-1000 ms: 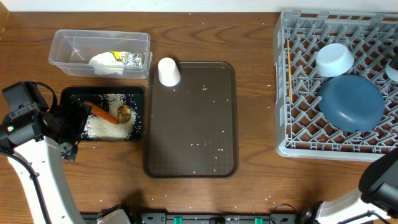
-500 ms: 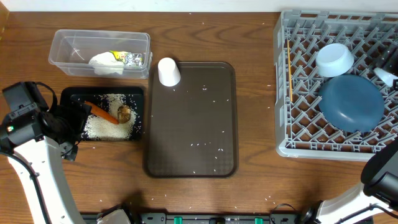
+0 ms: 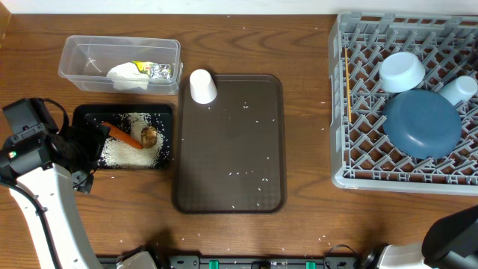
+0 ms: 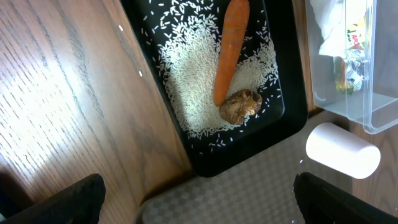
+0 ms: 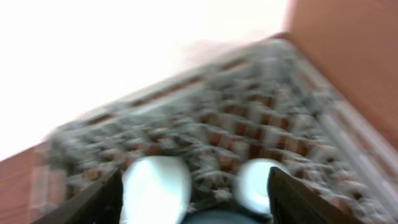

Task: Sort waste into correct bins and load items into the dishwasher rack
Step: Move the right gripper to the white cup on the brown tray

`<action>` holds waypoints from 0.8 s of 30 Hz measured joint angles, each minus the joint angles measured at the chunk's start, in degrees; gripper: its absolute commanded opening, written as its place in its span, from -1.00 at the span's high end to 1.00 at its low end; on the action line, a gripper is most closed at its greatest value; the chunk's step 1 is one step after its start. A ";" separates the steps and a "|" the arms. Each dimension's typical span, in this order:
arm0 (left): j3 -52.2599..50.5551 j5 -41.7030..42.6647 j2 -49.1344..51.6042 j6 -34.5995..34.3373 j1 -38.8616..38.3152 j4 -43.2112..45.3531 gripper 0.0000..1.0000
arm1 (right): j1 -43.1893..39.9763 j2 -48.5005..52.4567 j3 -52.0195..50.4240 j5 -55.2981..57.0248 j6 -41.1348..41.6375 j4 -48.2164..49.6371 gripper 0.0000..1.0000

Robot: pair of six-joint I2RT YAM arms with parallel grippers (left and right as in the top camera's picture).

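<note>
Sorting station seen from above: the grey dishwasher rack (image 3: pixel 403 179) fills the right end of the wooden table (image 3: pixel 306 149). It holds the dark-blue plate (image 3: pixel 422 123) in its near-right part and the small pale-blue bowl (image 3: pixel 402 71) just beyond the plate. The pale-blue cup (image 3: pixel 457 90) sits to the right of the bowl, at the plate's far-right edge. The wooden chopsticks (image 3: pixel 347 86) lie along the rack's left wall.

At centre lies the dark-brown serving tray (image 3: pixel 228 142), bare but for scattered rice grains and the white cup (image 3: pixel 202 86) on its far-left corner.

To the left are the two bins. The clear plastic tub (image 3: pixel 82 56), on the far side, contains the crumpled white tissue (image 3: pixel 125 75) and the shiny wrapper (image 3: pixel 154 71), touching each other. The shallow black tray (image 3: pixel 127 109), nearer, carries the orange carrot (image 3: pixel 123 134) on a bed of white rice (image 3: pixel 131 152). The brown food lump (image 3: pixel 149 135) sits at the carrot's right tip.

The left gripper (image 4: pixel 199 190) hangs over the black tray's left end, its fingers (image 4: pixel 68 199) spread wide with nothing between them — the wrist camera looks down on the carrot, the lump and the white cup.

The right gripper (image 5: pixel 193 202) is out of the overhead view. Its wrist picture is badly blurred — dark fingers (image 5: pixel 102 199) stand apart and empty, framing the rack and two pale rounded shapes.
</note>
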 measured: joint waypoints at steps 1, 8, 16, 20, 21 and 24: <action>0.00 0.00 0.00 0.00 0.00 0.02 -0.96 | 0.92 -0.24 0.00 -2.78 0.35 0.02 -0.31; 0.00 0.00 0.00 0.00 0.00 0.02 -0.96 | 16.70 -0.28 0.00 -13.75 2.23 0.50 -0.72; 0.00 0.00 0.00 0.00 0.00 0.02 -0.96 | 46.10 5.01 0.11 -3.69 0.09 10.51 -0.98; 0.00 -0.02 0.00 0.00 0.00 0.04 -0.96 | 55.65 14.29 0.55 0.15 -0.96 16.96 -0.99; 0.00 0.00 0.00 0.00 0.00 0.02 -0.96 | 56.87 16.59 1.05 0.79 -1.05 17.11 -0.99; 0.00 0.00 0.00 0.00 0.00 0.02 -0.96 | 59.80 25.11 5.18 2.03 -1.33 15.78 -0.99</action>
